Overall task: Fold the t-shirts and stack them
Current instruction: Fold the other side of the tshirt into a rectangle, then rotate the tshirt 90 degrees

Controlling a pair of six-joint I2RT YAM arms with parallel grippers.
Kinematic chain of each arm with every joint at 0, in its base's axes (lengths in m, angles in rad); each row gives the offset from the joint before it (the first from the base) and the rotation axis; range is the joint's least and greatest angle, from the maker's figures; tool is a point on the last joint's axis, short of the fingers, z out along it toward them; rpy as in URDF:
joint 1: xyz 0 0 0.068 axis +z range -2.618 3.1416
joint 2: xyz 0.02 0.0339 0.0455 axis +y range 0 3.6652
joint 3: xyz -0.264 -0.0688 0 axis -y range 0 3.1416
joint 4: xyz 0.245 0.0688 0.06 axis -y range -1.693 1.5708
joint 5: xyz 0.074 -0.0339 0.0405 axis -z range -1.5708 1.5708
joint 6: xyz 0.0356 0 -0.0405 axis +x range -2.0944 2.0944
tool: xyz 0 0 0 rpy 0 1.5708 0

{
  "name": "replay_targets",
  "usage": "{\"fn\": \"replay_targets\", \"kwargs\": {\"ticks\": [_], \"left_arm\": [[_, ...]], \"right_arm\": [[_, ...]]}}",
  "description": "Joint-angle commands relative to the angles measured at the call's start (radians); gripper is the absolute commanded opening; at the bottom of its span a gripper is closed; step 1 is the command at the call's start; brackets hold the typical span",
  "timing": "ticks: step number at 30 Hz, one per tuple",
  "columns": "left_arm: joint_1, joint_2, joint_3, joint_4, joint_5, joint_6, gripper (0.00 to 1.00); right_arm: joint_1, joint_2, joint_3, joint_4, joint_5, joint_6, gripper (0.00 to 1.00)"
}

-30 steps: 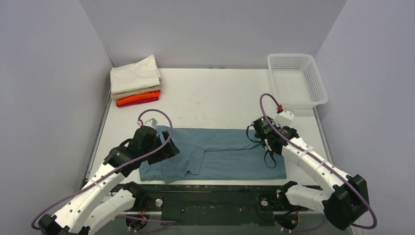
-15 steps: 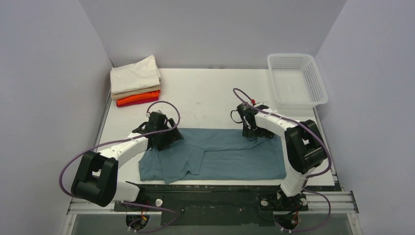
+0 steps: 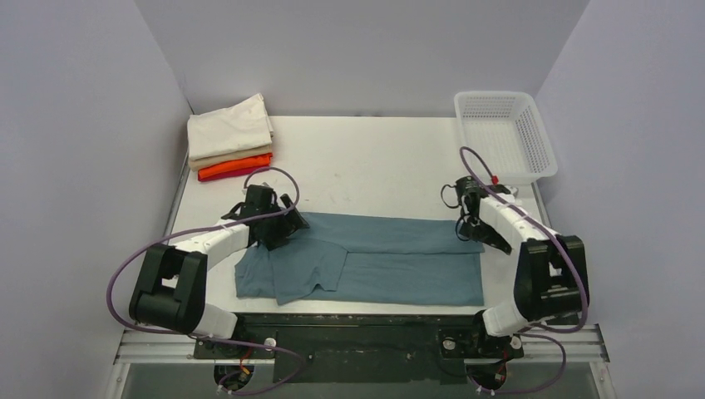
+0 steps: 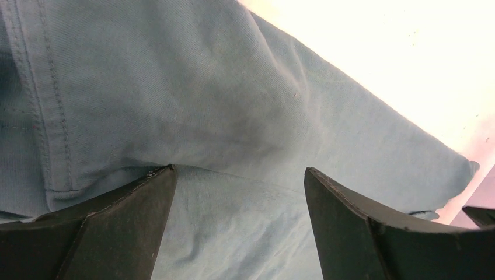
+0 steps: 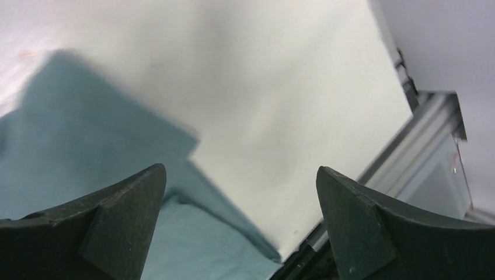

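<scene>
A dusty teal-blue t-shirt [image 3: 374, 258] lies partly folded lengthwise across the near half of the white table [image 3: 374, 166]. My left gripper [image 3: 278, 229] hovers open over the shirt's far left corner; in the left wrist view the blue cloth [image 4: 233, 116] fills the space between the spread fingers [image 4: 117, 221]. My right gripper [image 3: 486, 235] stands open above the shirt's right edge, and its wrist view shows the shirt's corner [image 5: 87, 151] beside bare table. A stack of folded t-shirts [image 3: 231, 140], cream over tan, orange and red, sits at the far left.
A white mesh basket [image 3: 503, 137] stands at the far right corner of the table. Grey walls close in the left, back and right sides. The metal rail [image 3: 366, 320] with both arm bases runs along the near edge.
The right gripper has swung from the shirt's far edge out to its right end. The left gripper has shifted slightly back along the far left corner. The shirt's far edge now lies folded over.
</scene>
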Motion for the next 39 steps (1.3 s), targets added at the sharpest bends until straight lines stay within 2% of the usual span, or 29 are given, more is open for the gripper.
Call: {"fn": "replay_targets", "kwargs": {"ticks": [1, 4, 6, 8, 9, 10, 11, 13, 17, 20, 24, 26, 27, 28, 29, 30, 31, 32, 33, 35, 39], "left_arm": [[0.032, 0.071, -0.005, -0.028, -0.077, 0.061, 0.93], [0.034, 0.078, 0.017, -0.031, -0.069, 0.068, 0.93], [0.034, 0.093, 0.050, -0.026, -0.063, 0.076, 0.93], [0.032, 0.126, 0.094, -0.013, -0.053, 0.080, 0.93], [0.031, 0.160, 0.113, -0.010, -0.045, 0.080, 0.93], [0.031, 0.179, 0.159, -0.003, -0.042, 0.082, 0.93], [0.028, 0.226, 0.184, 0.001, -0.036, 0.082, 0.93], [0.023, 0.307, 0.280, 0.006, -0.023, 0.088, 0.93], [0.000, 0.491, 0.534, -0.016, -0.017, 0.114, 0.93], [-0.018, 0.675, 0.814, -0.089, -0.005, 0.139, 0.94], [-0.057, 0.912, 1.159, -0.113, 0.077, 0.111, 0.94], [-0.080, 1.054, 1.385, -0.148, 0.145, 0.078, 0.94], [-0.090, 1.108, 1.549, -0.180, 0.167, 0.056, 0.94], [-0.109, 1.204, 1.638, -0.193, 0.184, 0.043, 0.94], [-0.120, 1.253, 1.795, -0.192, 0.185, 0.012, 0.94], [-0.137, 1.337, 1.856, -0.174, 0.179, -0.009, 0.94], [-0.143, 1.370, 1.928, -0.089, 0.177, -0.073, 0.94], [-0.149, 1.415, 1.937, -0.029, 0.183, -0.113, 0.94], [-0.150, 1.429, 1.915, 0.128, 0.188, -0.211, 0.94], [-0.150, 1.469, 1.896, 0.283, 0.178, -0.327, 0.94], [-0.154, 1.561, 1.955, 0.381, 0.105, -0.399, 0.94]], "right_arm": [[-0.099, -0.197, -0.096, -0.099, 0.087, 0.088, 0.96], [-0.144, -0.306, -0.141, -0.091, 0.075, 0.099, 0.97], [-0.149, -0.380, -0.163, -0.039, -0.011, 0.044, 0.96], [-0.148, -0.439, -0.196, 0.067, -0.220, -0.038, 0.96], [-0.143, -0.457, -0.207, 0.164, -0.401, -0.081, 0.96], [-0.128, -0.454, -0.230, 0.216, -0.480, -0.095, 0.96], [-0.112, -0.428, -0.237, 0.324, -0.632, -0.115, 0.96], [-0.014, -0.337, -0.226, 0.424, -0.714, -0.147, 0.96], [0.104, -0.120, -0.104, 0.419, -0.678, -0.174, 0.95], [0.112, -0.025, -0.115, 0.452, -0.706, -0.148, 0.94], [0.150, -0.015, -0.202, 0.478, -0.755, -0.107, 0.93], [0.184, -0.050, -0.259, 0.484, -0.777, -0.077, 0.93], [0.225, -0.063, -0.299, 0.489, -0.781, -0.064, 0.93], [0.278, -0.091, -0.316, 0.492, -0.786, -0.035, 0.93], [0.304, -0.102, -0.344, 0.491, -0.789, -0.022, 0.93], [0.355, -0.116, -0.353, 0.490, -0.792, 0.013, 0.93], [0.378, -0.119, -0.366, 0.495, -0.799, 0.028, 0.93], [0.423, -0.118, -0.368, 0.500, -0.817, 0.049, 0.93], [0.442, -0.111, -0.367, 0.518, -0.823, 0.060, 0.93], [0.498, -0.095, -0.350, 0.557, -0.847, 0.077, 0.93], [0.591, -0.037, -0.263, 0.616, -0.901, 0.076, 0.93]]}}
